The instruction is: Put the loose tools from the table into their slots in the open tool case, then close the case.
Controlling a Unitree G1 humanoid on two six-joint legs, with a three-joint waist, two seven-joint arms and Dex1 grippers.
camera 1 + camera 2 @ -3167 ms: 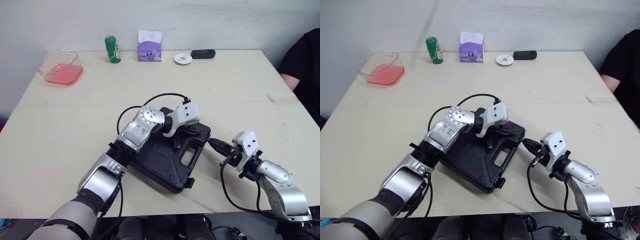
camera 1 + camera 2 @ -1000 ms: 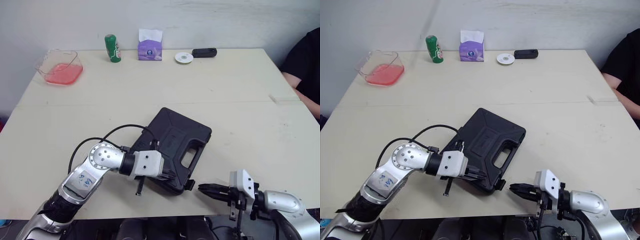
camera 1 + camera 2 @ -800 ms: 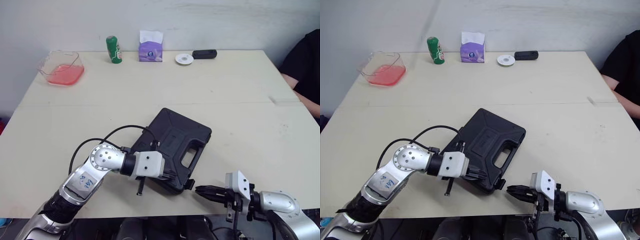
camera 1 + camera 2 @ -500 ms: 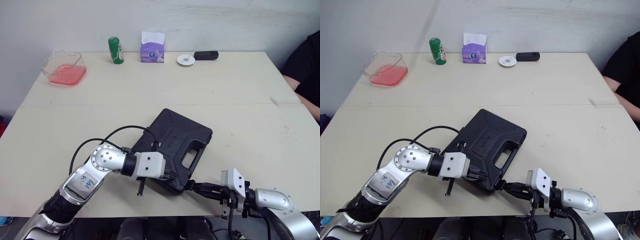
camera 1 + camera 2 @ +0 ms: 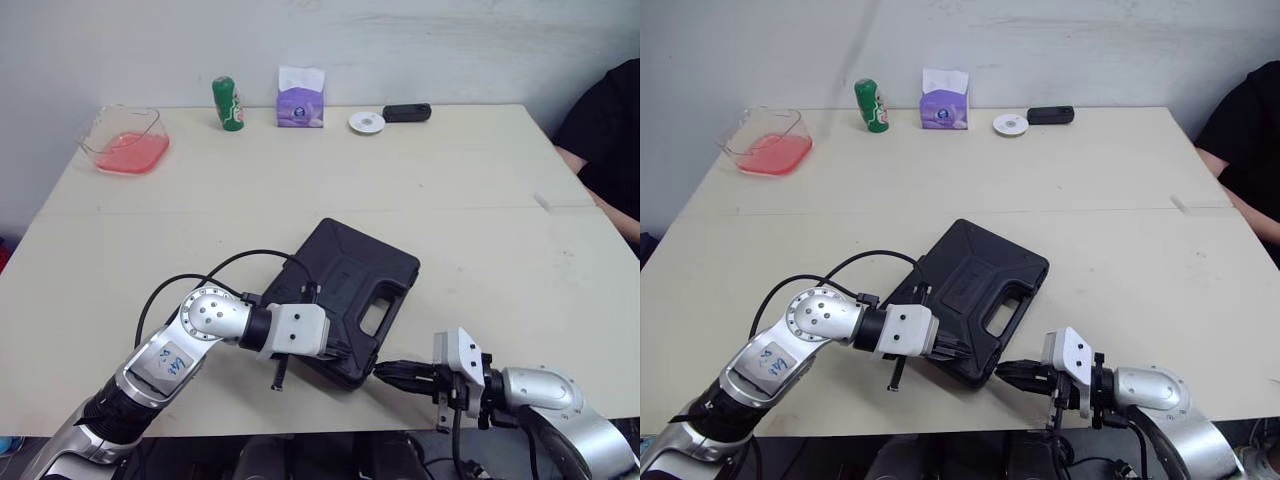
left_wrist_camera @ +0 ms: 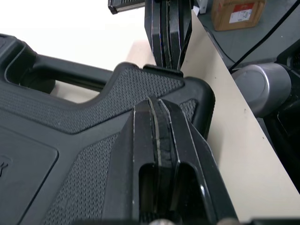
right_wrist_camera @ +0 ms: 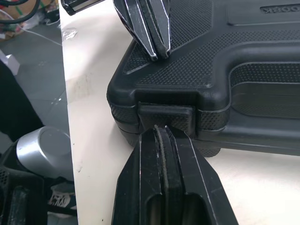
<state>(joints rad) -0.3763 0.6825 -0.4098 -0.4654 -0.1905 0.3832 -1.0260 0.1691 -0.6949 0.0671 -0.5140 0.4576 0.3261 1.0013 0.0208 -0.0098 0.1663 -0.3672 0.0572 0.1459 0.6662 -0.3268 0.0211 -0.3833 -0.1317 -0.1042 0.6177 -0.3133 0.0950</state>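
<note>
Tool case [image 5: 350,290] — black, lid down, at the middle of the table [image 5: 480,180], handle toward 3 o'clock.

Left gripper [image 6: 159,102]: fingers pressed together, holding nothing, tips resting on the lid near the 6 o'clock corner.

Right gripper [image 7: 161,130]: fingers likewise together and empty, reaching in from 4 o'clock, tips touching the latch [image 7: 165,111] at that corner.

Status, as judged: tools stowed, lid shut; fastening the latch appears to remain — whether it is snapped home cannot be told.

left hand [image 5: 347,355]: now on the case's [image 5: 345,270] near corner, off its handle
right hand [image 5: 1008,373]: now touching the front latch [image 7: 166,114]
</note>
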